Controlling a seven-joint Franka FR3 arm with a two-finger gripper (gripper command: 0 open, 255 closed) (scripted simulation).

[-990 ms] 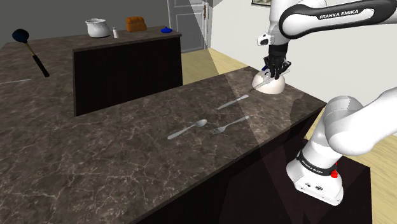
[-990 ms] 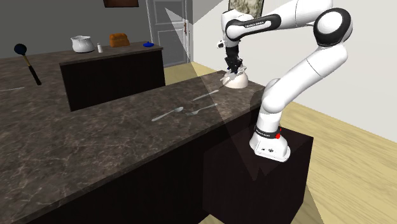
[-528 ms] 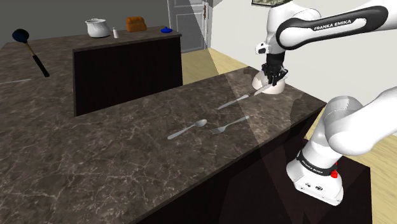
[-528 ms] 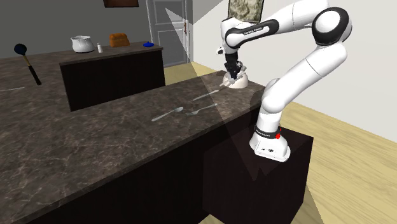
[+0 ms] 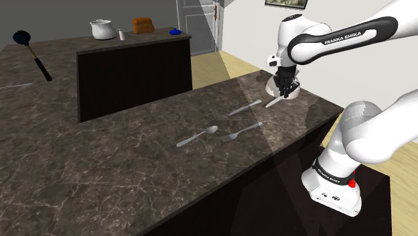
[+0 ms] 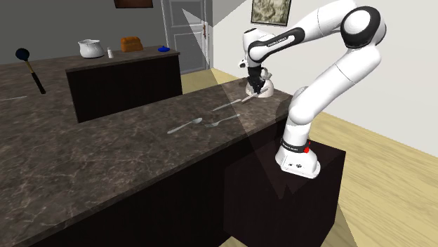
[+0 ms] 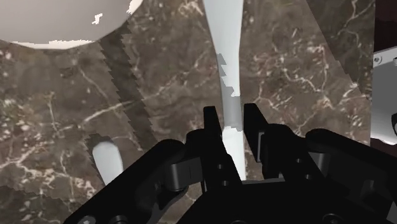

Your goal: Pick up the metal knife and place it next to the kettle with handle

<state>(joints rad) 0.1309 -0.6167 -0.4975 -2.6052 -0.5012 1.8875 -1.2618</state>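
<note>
kettle point(image 7: 57, 22): white and round. It stands on the dark stone counter point(image 5: 134, 154), near the counter's end.
knife point(image 7: 222, 38): long and pale grey. It is low over the counter, just beside the kettle. I cannot tell if it touches the counter.
gripper point(image 7: 233, 112): black. It is down by the kettle, over one end of the knife.
fingers point(image 7: 212, 124): almost shut. They squeeze the knife between them, and the rest of it sticks out in front.
spoon point(image 5: 197, 136) and fork point(image 5: 241, 130): they lie side by side on the counter, well apart from the knife.
</note>
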